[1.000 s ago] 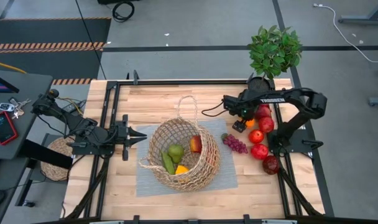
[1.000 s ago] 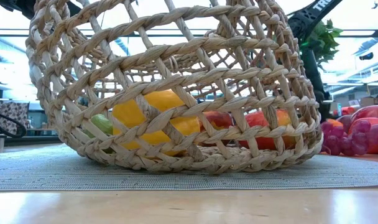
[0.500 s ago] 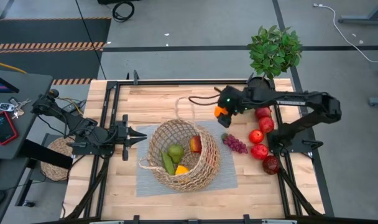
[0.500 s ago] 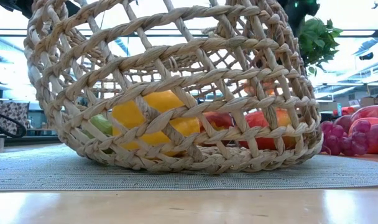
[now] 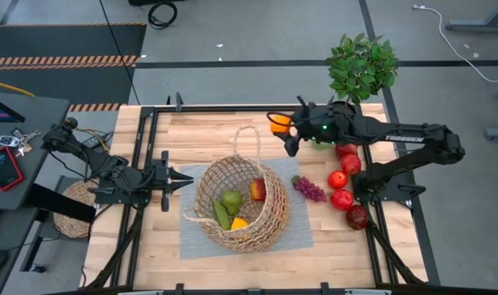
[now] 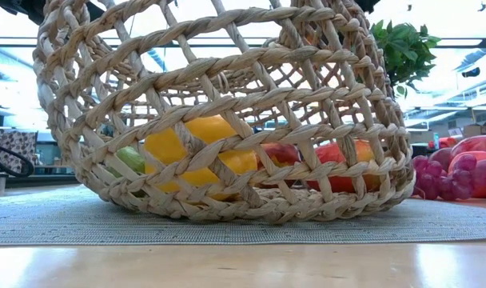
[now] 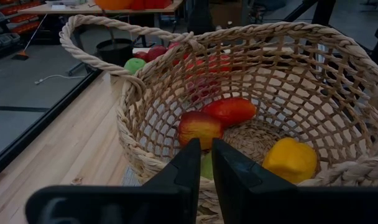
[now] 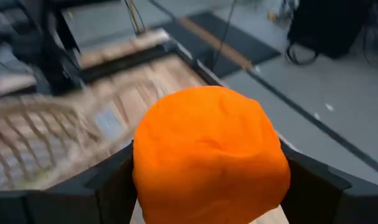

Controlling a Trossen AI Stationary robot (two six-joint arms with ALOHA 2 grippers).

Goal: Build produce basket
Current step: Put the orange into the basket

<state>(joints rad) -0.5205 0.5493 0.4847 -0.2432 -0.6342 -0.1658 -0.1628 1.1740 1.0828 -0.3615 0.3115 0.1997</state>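
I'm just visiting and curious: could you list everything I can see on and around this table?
basket: one, tan wicker, mid-table on a grey mat.
produce in basket: green pear, red-yellow fruit, yellow piece, dark green piece.
grapes: one purple bunch, right of basket.
red fruits: several, near the right edge.
potted plant: one, green, beyond the far right corner.
left gripper: slightly open, left of basket.
right gripper: holds an orange fruit beyond the basket.

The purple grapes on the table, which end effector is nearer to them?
Right. The right end effector, holding an orange fruit, hovers just beyond the purple grapes; the left end effector waits across the basket.
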